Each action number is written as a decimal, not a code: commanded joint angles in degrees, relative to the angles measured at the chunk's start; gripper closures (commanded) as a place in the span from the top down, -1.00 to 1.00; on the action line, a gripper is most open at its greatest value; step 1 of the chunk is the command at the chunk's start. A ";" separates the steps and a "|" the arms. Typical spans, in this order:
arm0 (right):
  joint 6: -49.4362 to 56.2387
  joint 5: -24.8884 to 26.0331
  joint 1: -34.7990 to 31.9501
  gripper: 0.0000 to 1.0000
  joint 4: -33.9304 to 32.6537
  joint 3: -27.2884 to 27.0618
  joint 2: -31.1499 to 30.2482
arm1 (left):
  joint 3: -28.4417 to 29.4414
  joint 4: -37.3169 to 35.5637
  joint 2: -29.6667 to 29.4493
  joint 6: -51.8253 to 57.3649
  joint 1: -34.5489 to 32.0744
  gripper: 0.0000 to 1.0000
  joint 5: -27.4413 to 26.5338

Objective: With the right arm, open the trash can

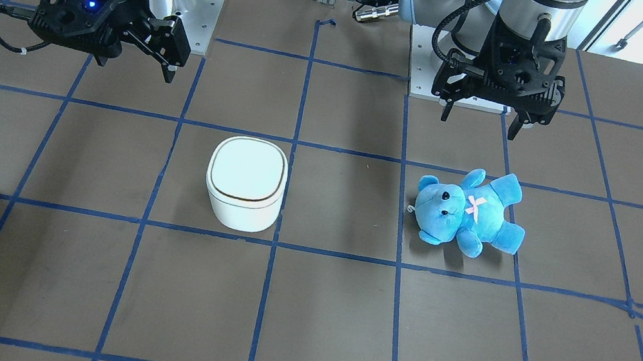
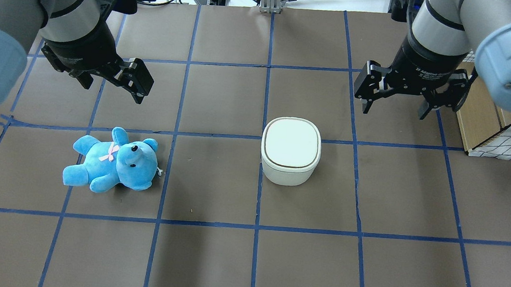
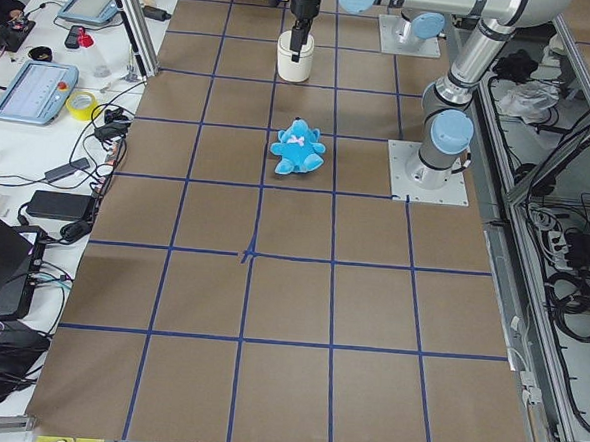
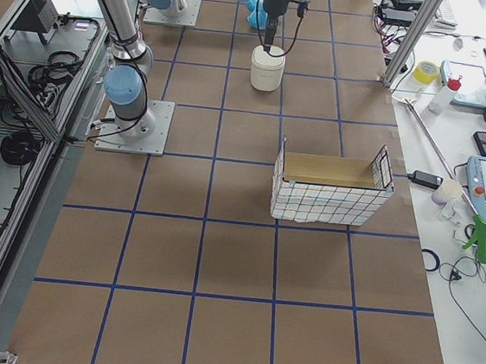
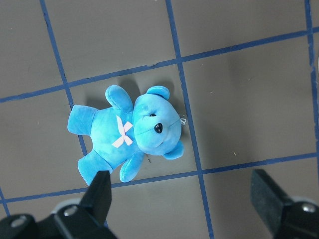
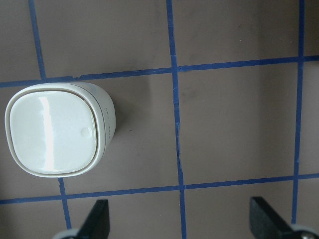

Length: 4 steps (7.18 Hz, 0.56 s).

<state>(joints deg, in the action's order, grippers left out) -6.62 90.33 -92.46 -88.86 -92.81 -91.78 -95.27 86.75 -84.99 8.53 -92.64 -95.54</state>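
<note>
Hovering right fingers [image 2: 366,98], trash can [image 2: 291,149] well apart

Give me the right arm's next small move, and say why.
Probably shift the right hand toward the robot's left until it sits over the bin. The lid lies flat and shut, and the open hand hovers off to one side, touching nothing, so it likely needs to line up above the lid before going down.
</note>
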 commanded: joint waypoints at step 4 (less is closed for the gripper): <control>-0.06 -0.33 0.00 1.00 -0.18 0.00 0.02 | 0.00 0.00 0.00 0.00 0.00 1.00 0.00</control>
<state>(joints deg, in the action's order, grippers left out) -6.67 90.19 -92.44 -89.01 -92.81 -91.76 -95.27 86.75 -84.99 8.53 -92.64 -95.54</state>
